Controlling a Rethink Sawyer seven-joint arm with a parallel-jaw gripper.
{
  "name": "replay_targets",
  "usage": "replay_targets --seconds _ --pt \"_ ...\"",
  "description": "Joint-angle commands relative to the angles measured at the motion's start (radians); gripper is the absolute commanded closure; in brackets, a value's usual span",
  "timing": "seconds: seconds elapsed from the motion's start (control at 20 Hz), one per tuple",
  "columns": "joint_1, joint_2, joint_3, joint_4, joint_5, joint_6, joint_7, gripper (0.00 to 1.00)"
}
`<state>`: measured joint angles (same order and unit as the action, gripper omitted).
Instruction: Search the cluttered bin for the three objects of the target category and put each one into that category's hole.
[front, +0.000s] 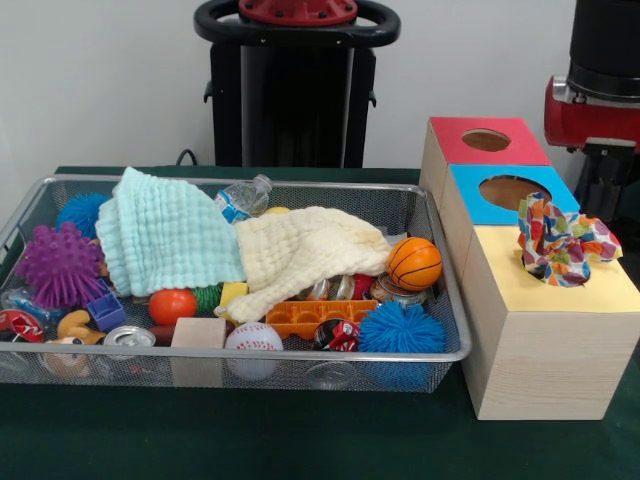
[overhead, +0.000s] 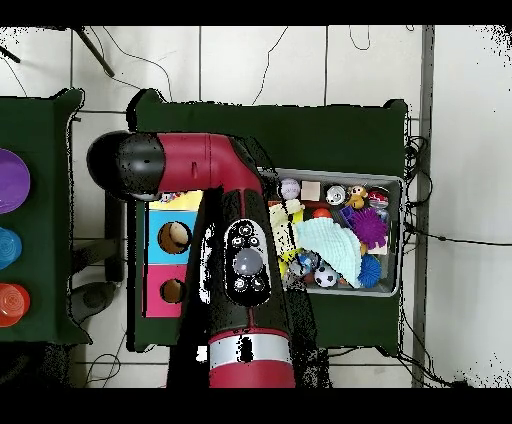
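The wire mesh bin (front: 250, 355) stands at the left, full of toys and towels; it also shows in the overhead view (overhead: 398, 235). One dotted fabric piece (front: 565, 240) sits bunched on the yellow top (front: 560, 295) of the nearest wooden box, covering its hole. No other dotted piece shows in the bin. My arm (front: 592, 105) hangs at the right edge, behind and above the boxes. The dark end of my gripper (front: 603, 185) is apart from the fabric, and its state is unclear. In the overhead view the arm (overhead: 235, 255) hides most of the yellow box (overhead: 185, 200).
A mint-green towel (front: 165, 235) and a cream towel (front: 305, 255) cover the bin's middle. Around them lie a small basketball (front: 414, 263), a purple spiky ball (front: 58, 265), a blue fuzzy ball (front: 400, 328) and a baseball (front: 253, 340). The blue-topped (front: 510, 192) and red-topped (front: 485, 140) boxes stand behind the yellow one.
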<state>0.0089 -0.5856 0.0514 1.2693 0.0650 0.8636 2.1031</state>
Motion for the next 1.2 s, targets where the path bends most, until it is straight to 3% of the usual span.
replay_targets --seconds 0.05,0.25,0.6,0.9,1.2 --pt "-0.007 0.074 -0.036 -0.018 0.006 0.028 0.204 1.0" --pt "0.004 0.065 -0.073 0.015 -0.032 -0.034 0.185 1.0" --pt "-0.012 0.02 -0.07 0.116 -0.037 -0.11 0.122 1.0" --pt "0.029 0.025 -0.099 0.112 -0.017 -0.102 0.184 1.0" --pt "0.012 0.031 -0.088 0.126 -0.019 -0.127 0.13 1.0"
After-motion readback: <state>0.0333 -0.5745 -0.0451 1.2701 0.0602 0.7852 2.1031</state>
